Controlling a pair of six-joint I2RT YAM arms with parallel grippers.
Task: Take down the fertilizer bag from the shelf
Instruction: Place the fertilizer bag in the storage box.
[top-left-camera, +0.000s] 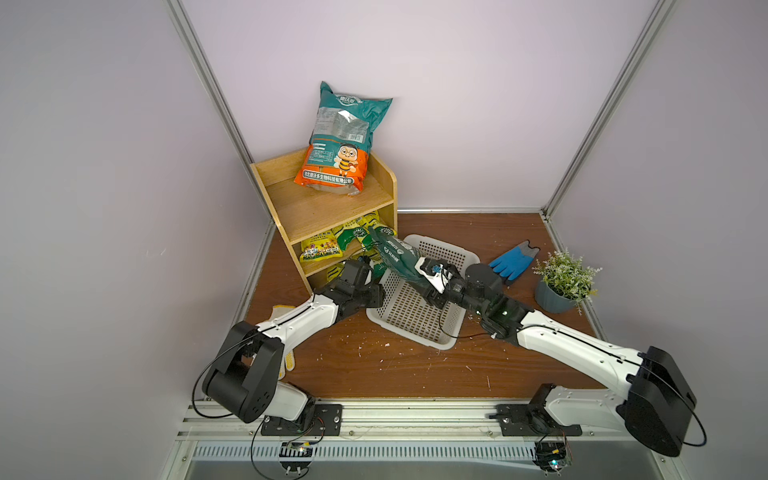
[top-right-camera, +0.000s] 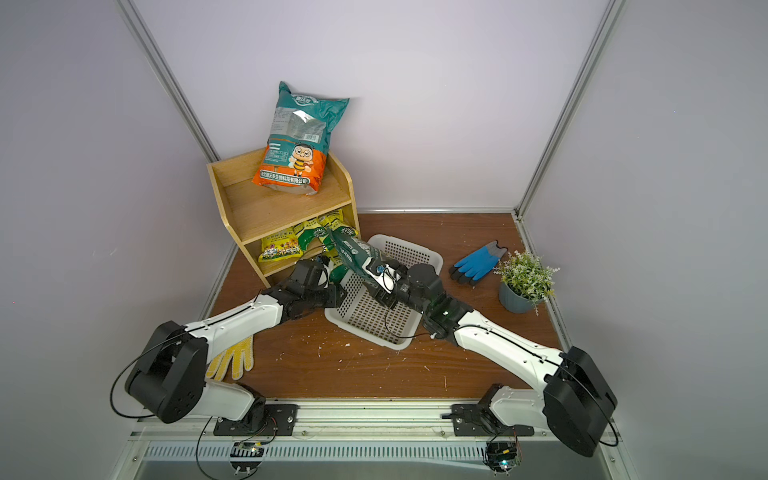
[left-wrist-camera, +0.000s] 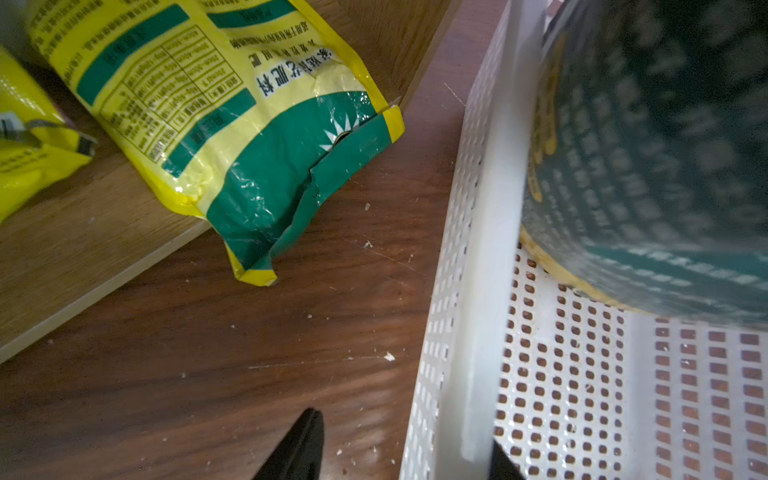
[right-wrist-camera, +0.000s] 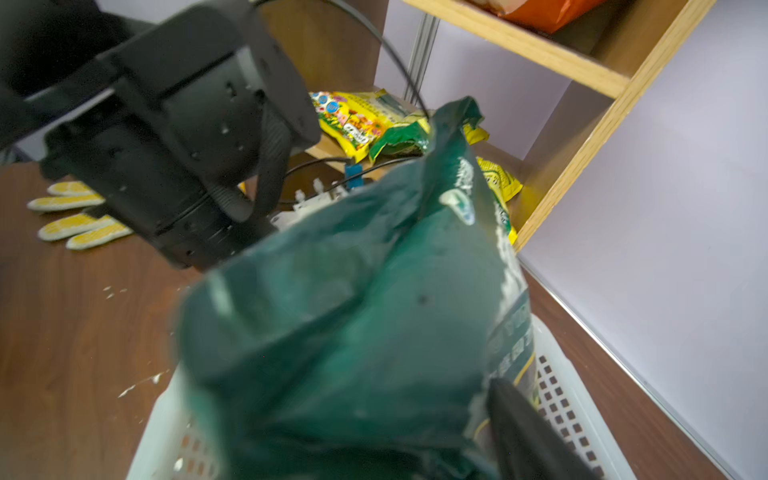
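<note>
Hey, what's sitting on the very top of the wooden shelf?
A teal and orange bag with a cartoon bee stands on the shelf top, leaning back. The corner behind the bag is covered.

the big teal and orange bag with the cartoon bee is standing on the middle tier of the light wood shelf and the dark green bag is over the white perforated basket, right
Not the middle tier: the teal and orange bee bag stands on the top tier of the light-wood shelf, as both top views show. The dark green bag is over the white perforated basket.
</note>
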